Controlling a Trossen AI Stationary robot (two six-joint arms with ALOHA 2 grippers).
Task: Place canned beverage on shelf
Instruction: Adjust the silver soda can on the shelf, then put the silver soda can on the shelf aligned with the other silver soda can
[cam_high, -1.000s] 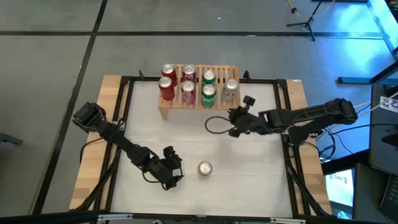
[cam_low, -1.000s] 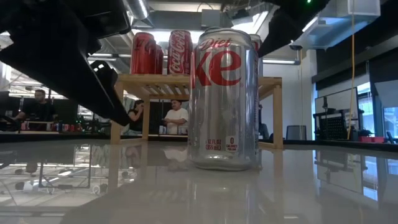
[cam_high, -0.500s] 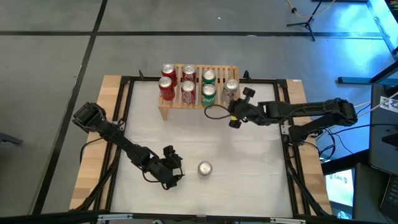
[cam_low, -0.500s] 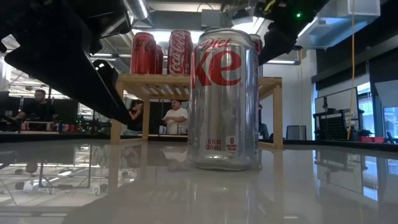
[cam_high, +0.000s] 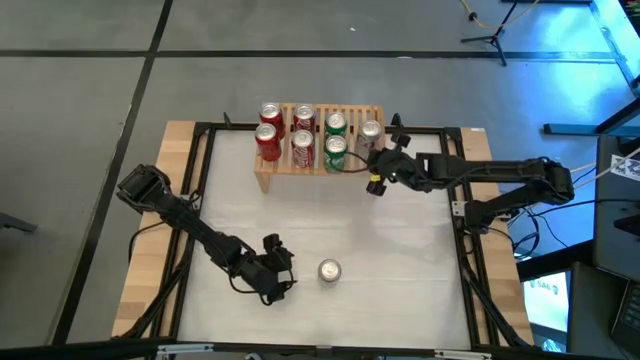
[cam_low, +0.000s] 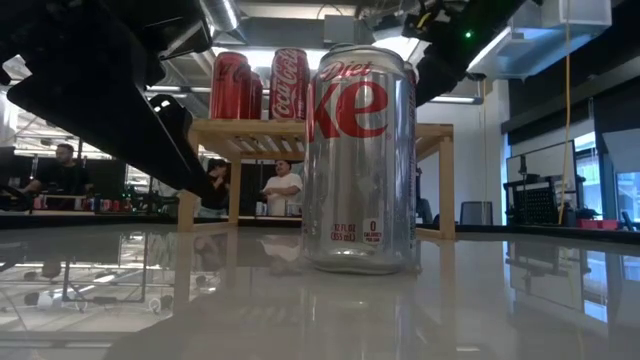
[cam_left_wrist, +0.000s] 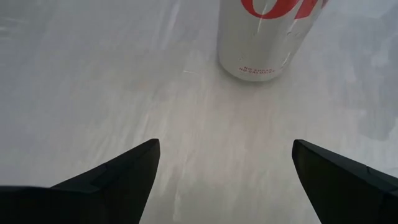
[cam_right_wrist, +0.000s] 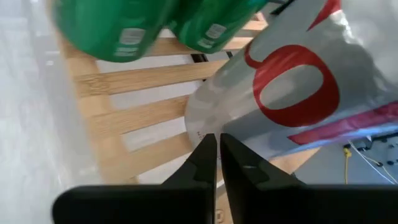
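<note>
A silver Diet Coke can (cam_high: 329, 270) (cam_low: 362, 160) (cam_left_wrist: 267, 37) stands upright on the white table near its front edge. My left gripper (cam_high: 290, 275) (cam_left_wrist: 224, 146) is open just left of it, with the can ahead of the fingers and not between them. The pale wooden shelf (cam_high: 290, 168) (cam_low: 440, 180) at the far edge carries two red cans (cam_high: 268, 140), two red-and-white cans, two green cans (cam_high: 335, 150) and a silver can (cam_high: 370, 130) (cam_right_wrist: 292, 87) at its right end. My right gripper (cam_high: 374, 160) (cam_right_wrist: 217, 138) is shut at that silver can. My right gripper has its shut fingertips (cam_right_wrist: 208, 146) against the lower side wall (cam_right_wrist: 214, 121) of the silver can on the shelf. It comes slanting down from the table's right side. The can stands upright on the slats.
Black frame rails (cam_high: 205, 160) run along the table's sides. A dark cable loop (cam_high: 345, 168) hangs by my right gripper in front of the shelf. People sit in the room beyond the table (cam_low: 285, 185). The white table top (cam_high: 330, 225) lies between shelf and loose can.
My right gripper has swung toward the table's far edge, up to the shelf's right end, its cable loop going along. The silver can on the shelf now stands a little farther back.
</note>
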